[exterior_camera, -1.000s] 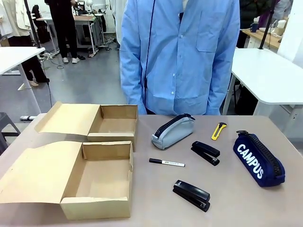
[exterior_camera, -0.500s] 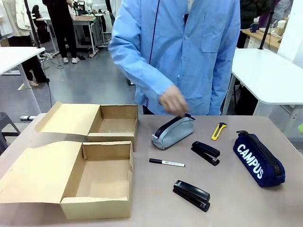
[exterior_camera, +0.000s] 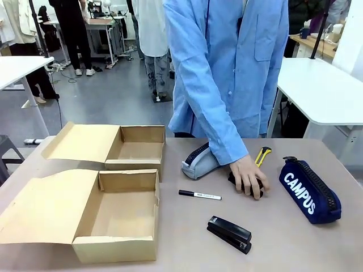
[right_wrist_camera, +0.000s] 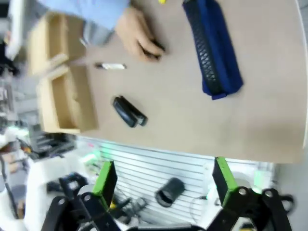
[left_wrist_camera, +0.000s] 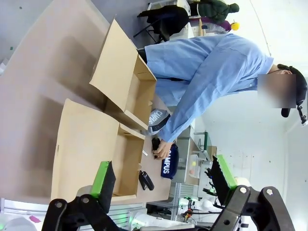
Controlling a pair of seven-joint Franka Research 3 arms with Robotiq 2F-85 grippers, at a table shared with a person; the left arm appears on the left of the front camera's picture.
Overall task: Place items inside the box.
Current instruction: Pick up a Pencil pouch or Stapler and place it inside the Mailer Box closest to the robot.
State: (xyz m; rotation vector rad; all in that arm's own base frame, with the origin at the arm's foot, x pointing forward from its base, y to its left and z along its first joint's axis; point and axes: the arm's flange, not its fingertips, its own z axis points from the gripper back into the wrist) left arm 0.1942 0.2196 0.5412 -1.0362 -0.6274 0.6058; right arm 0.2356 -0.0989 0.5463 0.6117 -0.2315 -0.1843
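Note:
On the table lie a grey pencil pouch (exterior_camera: 197,162), a marker pen (exterior_camera: 199,195), a black stapler (exterior_camera: 229,233) near the front and a navy pouch (exterior_camera: 309,190) lettered CAMPUS. A person's hand (exterior_camera: 248,177) rests on a second black stapler (right_wrist_camera: 156,48), mostly covering it. Two open cardboard boxes stand at the left, a near box (exterior_camera: 116,241) and a far box (exterior_camera: 136,164); both look empty. High above the table, my left gripper (left_wrist_camera: 162,175) is open and holds nothing. My right gripper (right_wrist_camera: 163,178) hangs off the table's edge, open and empty, with the navy pouch (right_wrist_camera: 211,48) and stapler (right_wrist_camera: 129,111) far beyond it.
A yellow utility knife (exterior_camera: 262,156) lies behind the person's hand. The person in a blue shirt (exterior_camera: 227,73) leans over the table's far side. White tables stand at the left and right, with other people farther back.
The person has leaned in, and their hand went from above the grey pouch down onto the far stapler. Nothing else on the table has moved.

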